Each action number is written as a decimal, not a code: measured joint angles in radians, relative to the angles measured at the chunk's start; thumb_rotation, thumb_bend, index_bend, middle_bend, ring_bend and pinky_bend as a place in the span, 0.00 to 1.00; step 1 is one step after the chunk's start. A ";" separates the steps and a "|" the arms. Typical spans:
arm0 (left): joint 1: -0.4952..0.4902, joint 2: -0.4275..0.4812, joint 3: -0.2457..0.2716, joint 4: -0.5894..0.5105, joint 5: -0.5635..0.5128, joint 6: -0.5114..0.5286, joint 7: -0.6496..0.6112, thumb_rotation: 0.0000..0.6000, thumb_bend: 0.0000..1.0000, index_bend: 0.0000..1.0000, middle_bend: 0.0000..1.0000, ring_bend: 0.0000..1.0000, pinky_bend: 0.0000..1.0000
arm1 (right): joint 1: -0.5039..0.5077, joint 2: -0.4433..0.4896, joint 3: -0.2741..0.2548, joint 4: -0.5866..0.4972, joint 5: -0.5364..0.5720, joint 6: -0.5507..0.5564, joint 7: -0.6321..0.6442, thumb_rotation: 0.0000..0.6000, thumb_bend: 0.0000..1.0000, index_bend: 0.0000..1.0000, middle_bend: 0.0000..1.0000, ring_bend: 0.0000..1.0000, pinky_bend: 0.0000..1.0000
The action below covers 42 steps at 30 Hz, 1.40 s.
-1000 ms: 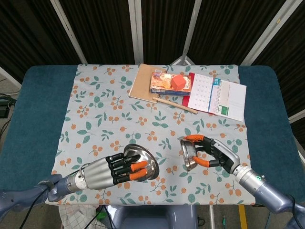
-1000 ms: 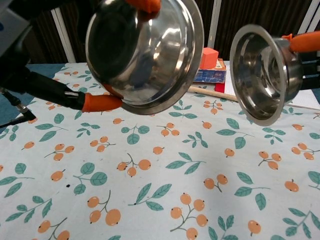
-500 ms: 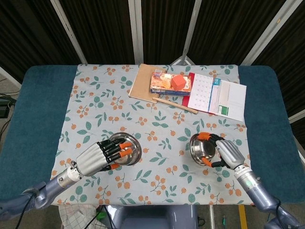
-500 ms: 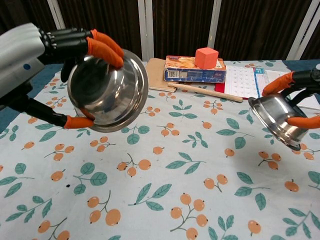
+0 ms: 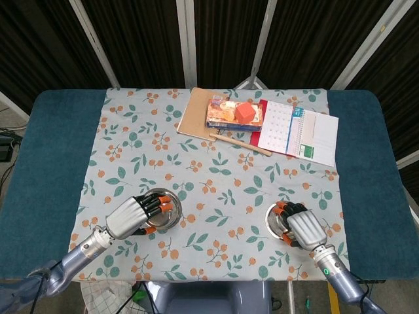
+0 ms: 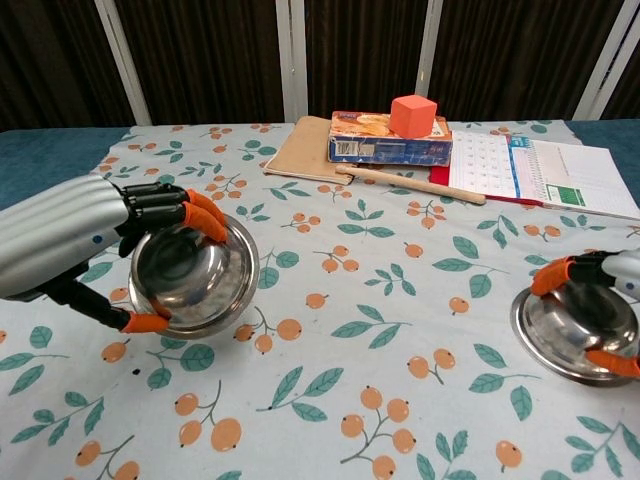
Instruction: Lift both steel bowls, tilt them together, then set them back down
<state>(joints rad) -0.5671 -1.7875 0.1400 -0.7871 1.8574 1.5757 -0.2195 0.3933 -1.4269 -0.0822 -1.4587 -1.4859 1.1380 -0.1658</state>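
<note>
I count two steel bowls, the left bowl (image 6: 195, 276) and the right bowl (image 6: 577, 333), one in each of my hands. Beyond them: one orange cube (image 6: 413, 115), one box (image 6: 388, 151), one wooden stick (image 6: 410, 184), one calendar (image 6: 545, 172), one brown board (image 6: 302, 146).

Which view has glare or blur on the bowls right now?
Chest view: left bowl sharp, dark hand reflection inside, bright streaks near the rim; right bowl cut off by the frame edge. Head view: both bowls small, half hidden under the left hand and right hand; no blur.

Left hand (image 6: 70, 245) grips the left bowl (image 6: 195, 275), tilted above the desk (image 6: 340, 370). Right bowl (image 6: 577, 335) sits flat, right hand's fingers (image 6: 552, 276) on its rim.
</note>
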 measured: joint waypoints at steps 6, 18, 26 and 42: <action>0.014 -0.004 -0.010 -0.016 -0.063 -0.112 0.021 1.00 0.27 0.38 0.52 0.39 0.49 | -0.004 -0.018 -0.003 -0.003 -0.001 -0.022 -0.018 1.00 0.39 0.37 0.46 0.54 0.79; 0.019 -0.007 -0.023 -0.099 -0.117 -0.224 0.102 0.78 0.10 0.04 0.24 0.20 0.30 | -0.006 0.006 0.004 -0.090 0.020 -0.051 -0.016 1.00 0.39 0.00 0.00 0.14 0.50; 0.025 0.040 -0.045 -0.221 -0.172 -0.292 0.188 0.46 0.06 0.00 0.14 0.09 0.17 | -0.010 0.047 0.004 -0.175 0.026 -0.054 -0.041 1.00 0.39 0.00 0.00 0.08 0.45; 0.051 0.174 -0.088 -0.411 -0.159 -0.183 0.274 0.35 0.06 0.00 0.11 0.07 0.15 | -0.030 0.127 0.011 -0.346 0.021 -0.002 -0.141 0.61 0.39 0.00 0.00 0.00 0.33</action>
<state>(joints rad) -0.5162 -1.6136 0.0525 -1.1979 1.6984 1.3929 0.0548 0.3633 -1.3002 -0.0708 -1.8047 -1.4654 1.1359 -0.3072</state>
